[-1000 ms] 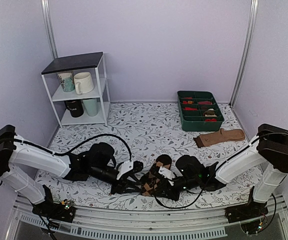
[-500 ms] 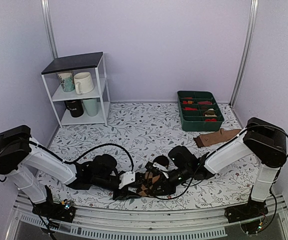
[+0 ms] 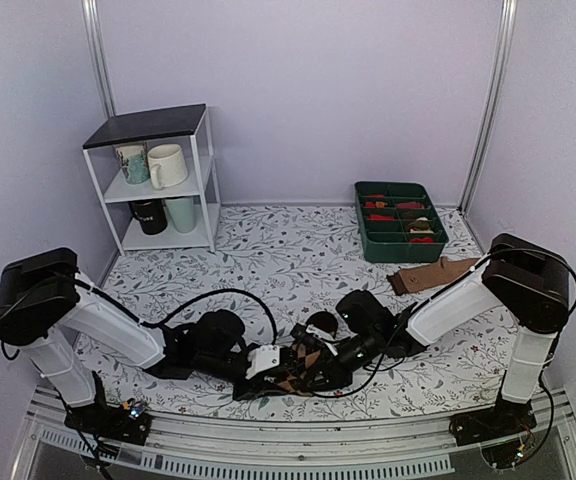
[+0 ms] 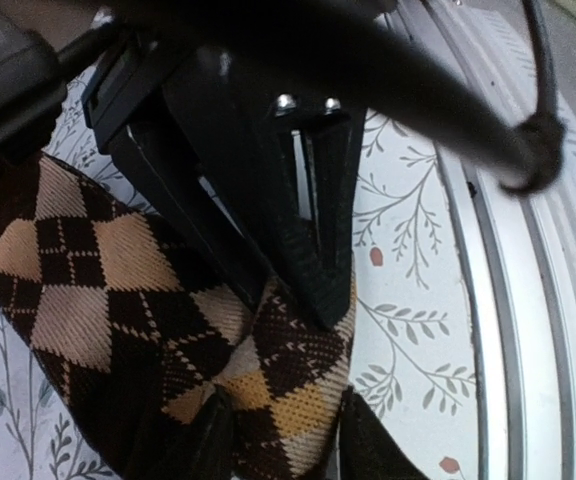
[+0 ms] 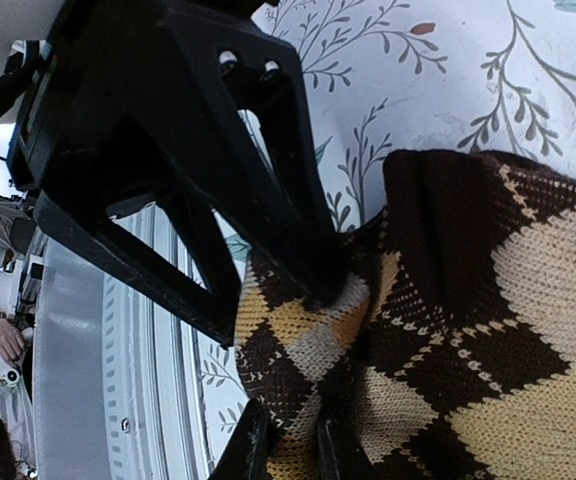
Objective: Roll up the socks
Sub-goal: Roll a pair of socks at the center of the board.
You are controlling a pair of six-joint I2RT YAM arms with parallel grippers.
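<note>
Where they lie bunched at the near middle of the leaf-printed table (image 3: 298,250), the socks (image 3: 303,368), soft brown knit, tan argyle diamonds, left gripper (image 4: 278,445) closing on a fold, right gripper (image 5: 288,445) pinched on another.

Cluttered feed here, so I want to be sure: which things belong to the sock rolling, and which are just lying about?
In the job:
argyle socks
left hand
right hand

Lying about:
tan sock
green tray with red bundles
white shelf with mugs
</note>
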